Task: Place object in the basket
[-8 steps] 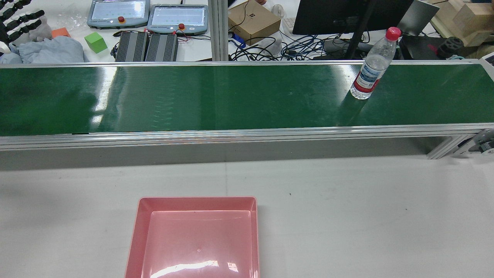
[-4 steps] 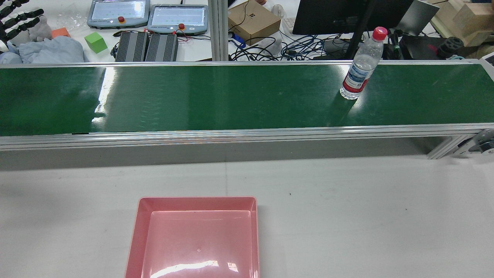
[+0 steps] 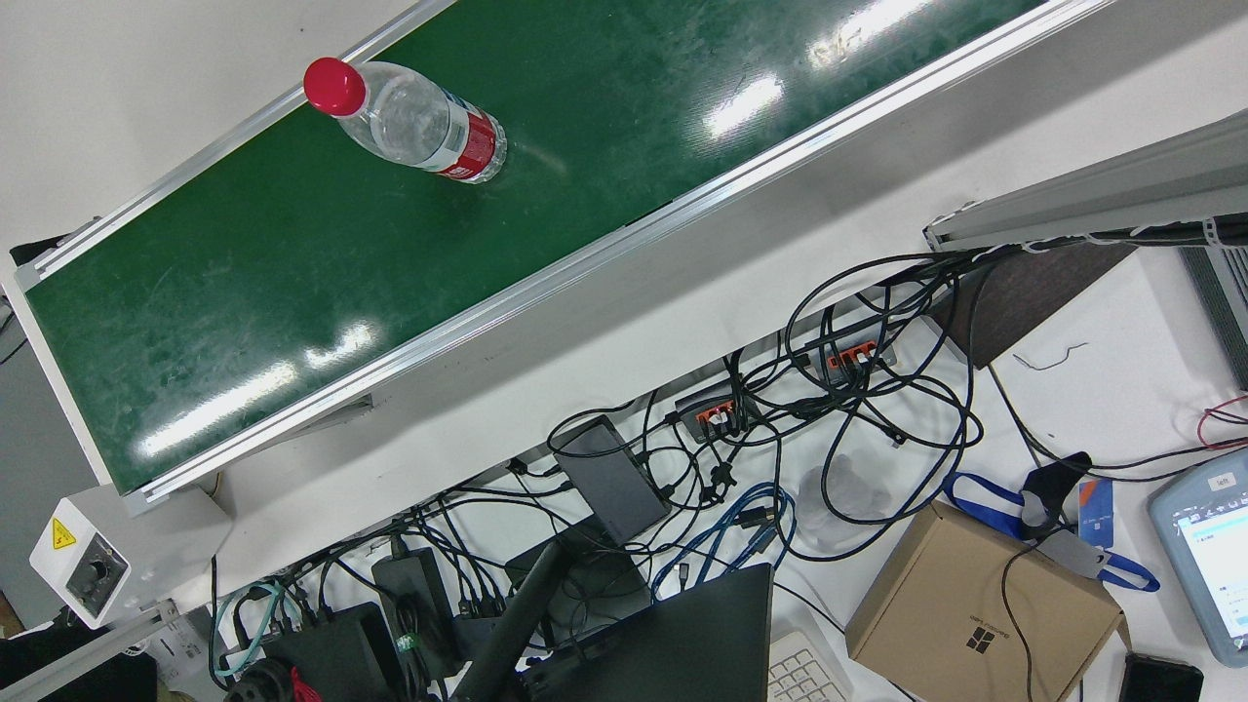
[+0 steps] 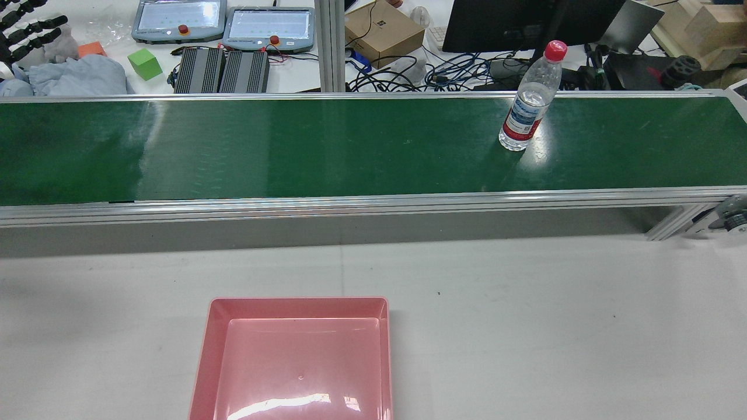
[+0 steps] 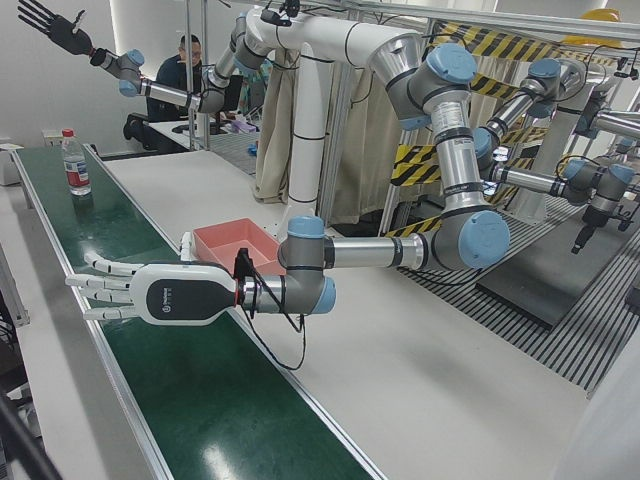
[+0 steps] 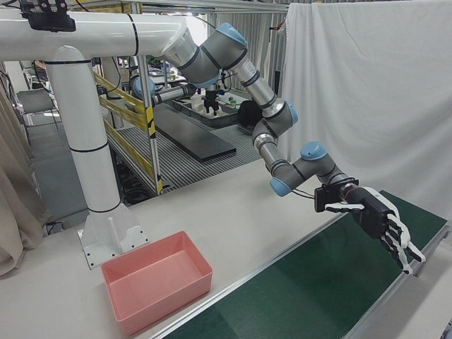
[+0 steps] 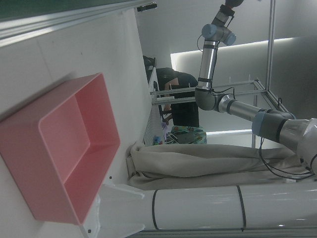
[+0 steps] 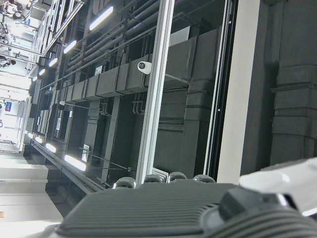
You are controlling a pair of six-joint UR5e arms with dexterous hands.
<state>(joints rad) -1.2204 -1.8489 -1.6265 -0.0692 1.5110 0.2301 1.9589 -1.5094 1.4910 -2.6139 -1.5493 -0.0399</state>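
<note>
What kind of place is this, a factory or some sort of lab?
Most likely a robotics test lab laid out like a factory line: a long green conveyor belt carrying one clear plastic water bottle with a red cap, a workbench tangled with black cables, and yellow-and-black hazard-striped barriers behind the arms.

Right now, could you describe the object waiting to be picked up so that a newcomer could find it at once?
Look at the long green conveyor belt running across the station, beyond the pink basket. Towards its right end in the rear view stands a clear plastic water bottle. It is upright, with a red cap and red-and-white label, alone on the belt.
</note>
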